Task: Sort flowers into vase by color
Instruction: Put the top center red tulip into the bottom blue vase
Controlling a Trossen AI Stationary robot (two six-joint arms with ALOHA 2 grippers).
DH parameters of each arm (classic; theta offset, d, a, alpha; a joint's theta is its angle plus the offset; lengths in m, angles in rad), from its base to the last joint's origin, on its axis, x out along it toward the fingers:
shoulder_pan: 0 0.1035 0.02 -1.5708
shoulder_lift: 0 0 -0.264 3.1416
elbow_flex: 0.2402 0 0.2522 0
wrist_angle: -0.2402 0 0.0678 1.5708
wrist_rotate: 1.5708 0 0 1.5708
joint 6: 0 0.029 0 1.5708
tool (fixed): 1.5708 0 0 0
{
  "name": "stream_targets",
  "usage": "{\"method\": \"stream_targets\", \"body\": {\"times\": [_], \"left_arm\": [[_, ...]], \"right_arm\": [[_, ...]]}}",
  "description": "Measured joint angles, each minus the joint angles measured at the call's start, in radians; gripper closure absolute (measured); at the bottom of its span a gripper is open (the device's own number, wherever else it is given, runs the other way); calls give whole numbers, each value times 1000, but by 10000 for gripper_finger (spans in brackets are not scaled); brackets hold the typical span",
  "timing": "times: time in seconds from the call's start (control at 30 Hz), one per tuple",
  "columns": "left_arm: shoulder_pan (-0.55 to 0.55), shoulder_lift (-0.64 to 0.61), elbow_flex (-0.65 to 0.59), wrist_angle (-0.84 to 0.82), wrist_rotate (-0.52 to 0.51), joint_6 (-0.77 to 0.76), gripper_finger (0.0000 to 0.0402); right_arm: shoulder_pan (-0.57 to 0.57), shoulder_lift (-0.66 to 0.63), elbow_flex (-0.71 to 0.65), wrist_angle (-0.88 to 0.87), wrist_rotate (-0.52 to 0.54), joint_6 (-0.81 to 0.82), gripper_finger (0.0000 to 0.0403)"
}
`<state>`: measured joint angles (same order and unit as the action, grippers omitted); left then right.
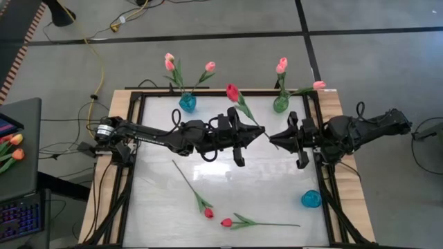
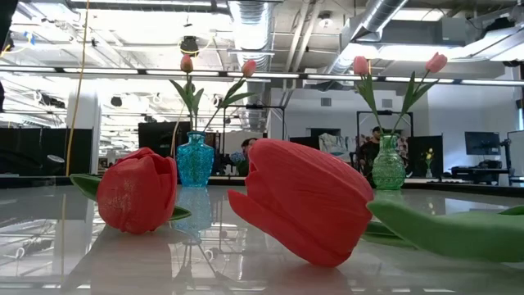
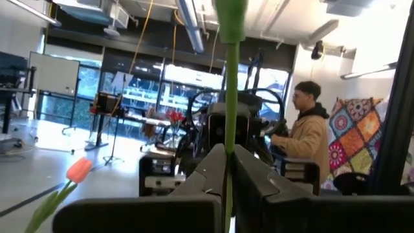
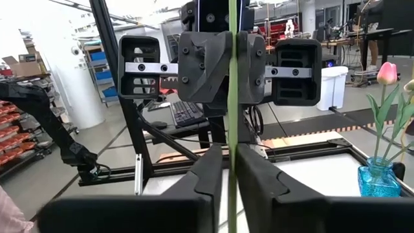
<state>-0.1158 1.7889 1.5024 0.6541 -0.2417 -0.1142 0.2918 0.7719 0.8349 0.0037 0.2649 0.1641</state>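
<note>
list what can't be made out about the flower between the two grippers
- high view: where the right gripper meets the held tulip's stem is too small to judge.
- left wrist view: the stem runs off the top edge, so the bud is unseen; the left gripper is shut on it.
- low view: both grippers are above the top edge; lying red tulips fill the foreground.

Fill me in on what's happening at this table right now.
Both arms meet mid-table over one red tulip. The left pincer is shut on its green stem, and the right pincer sits on the same stem farther down, looking like a handover. A blue vase and a green vase at the far edge each hold pink tulips. Two red tulips lie on the table near the front, by another blue vase.
</note>
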Motion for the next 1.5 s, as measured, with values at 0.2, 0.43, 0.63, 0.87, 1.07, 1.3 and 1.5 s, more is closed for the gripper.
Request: {"method": "stream_targets", "body": {"times": [0.2, 0.43, 0.63, 0.87, 1.07, 1.3, 1.5], "left_arm": [[-2, 0, 0, -76, 39, -15, 401], [-12, -18, 0, -313, 64, -31, 401], [-17, 72, -13, -231, 143, -105, 401], [-30, 280, 30, 96, 158, -228, 401], [-65, 492, 289, 124, 151, -215, 401], [-89, 721, 671, -39, 154, -160, 402], [-83, 845, 857, -97, 125, -140, 401]], "right_arm": [[0, -5, 0, -70, 21, -6, 251], [1, -92, 1, -328, 24, 39, 156], [-13, -196, 1, -565, 24, 246, 149], [-36, -265, 2, -726, 37, 344, 150], [-60, -297, 2, -825, 42, 344, 150], [-79, -338, 1, -895, 48, 343, 150], [-79, -377, 1, -899, 47, 343, 150]]}}
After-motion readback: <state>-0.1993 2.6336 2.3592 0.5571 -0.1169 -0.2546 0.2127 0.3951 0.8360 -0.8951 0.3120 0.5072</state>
